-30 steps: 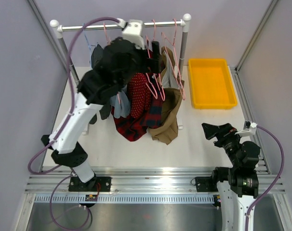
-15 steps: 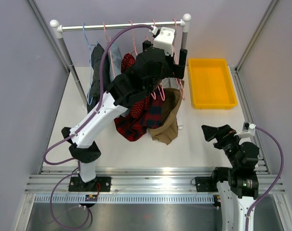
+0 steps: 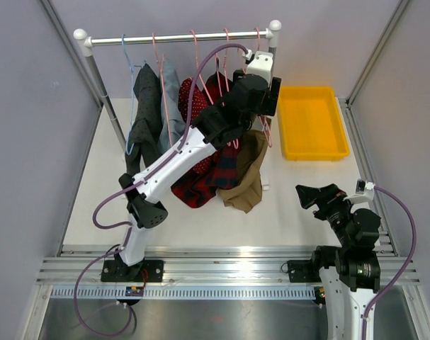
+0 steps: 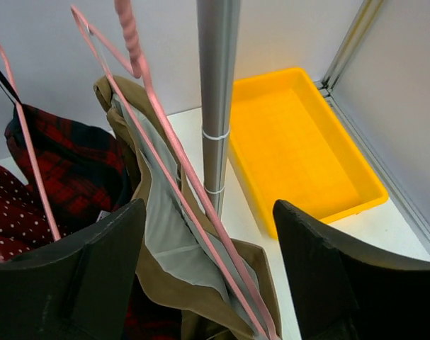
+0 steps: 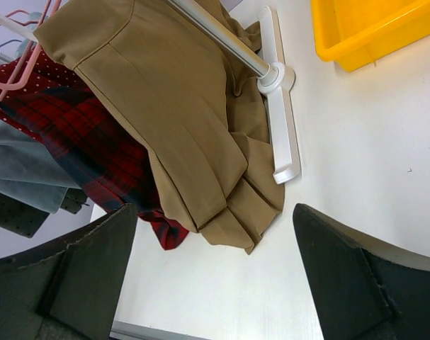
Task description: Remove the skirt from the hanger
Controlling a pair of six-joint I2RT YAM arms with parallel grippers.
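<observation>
While the left gripper (image 4: 209, 212) hangs high at the right end of the silver clothes rail (image 3: 179, 37), its two black fingers stand well apart, clasping nothing. Between them, in the left wrist view, runs the pink wire hanger (image 4: 176, 152) that carries the khaki-brown fabric skirt (image 3: 249, 173). I cannot tell whether either finger touches the wire. The skirt hangs last in the row, next to the rack's grey metal upright post (image 4: 216, 71), with its pale grey lining showing at the waist. Its hem drapes down onto the white tabletop (image 3: 200, 219) beside the post's white foot.

To the skirt's left hangs a red-and-navy plaid garment (image 3: 197, 188), then a dark red one with white dots (image 3: 188, 99) (each on a pink hanger of its own).

The shallow yellow plastic tray (image 4: 300, 142) lies on the table just to the right of the post. The right gripper (image 5: 215, 212) sits low near the table's front right corner. Its jaws are spread wide and hold nothing, and they face the skirt's folded hem from well apart.
</observation>
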